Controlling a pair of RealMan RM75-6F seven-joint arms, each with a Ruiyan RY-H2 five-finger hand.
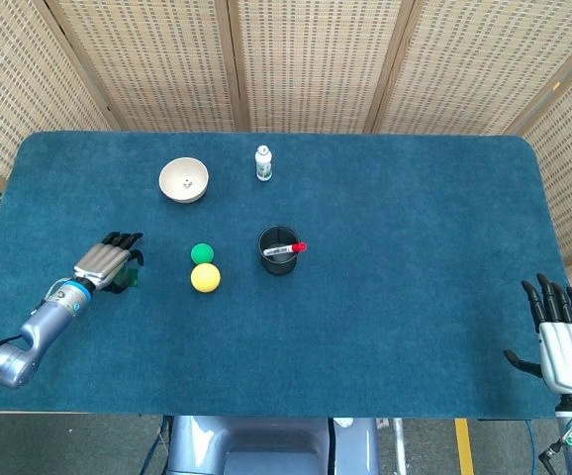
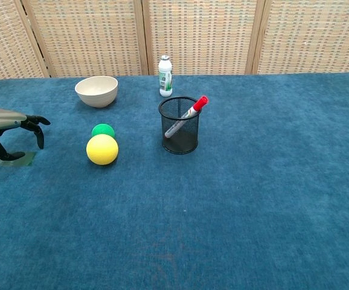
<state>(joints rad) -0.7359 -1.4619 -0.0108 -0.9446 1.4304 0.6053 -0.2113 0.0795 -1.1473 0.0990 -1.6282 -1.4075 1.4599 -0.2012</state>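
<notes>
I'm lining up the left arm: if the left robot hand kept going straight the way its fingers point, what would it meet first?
Probably nothing close: the left robot hand points up-table and slightly right, toward the cream bowl. The green ball lies off to its right. Depth is unclear.

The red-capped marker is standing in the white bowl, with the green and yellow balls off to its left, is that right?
Not quite: the red-capped marker stands in the black mesh cup, not the white bowl, as the chest view shows. The green ball and yellow ball do lie to its left.
</notes>
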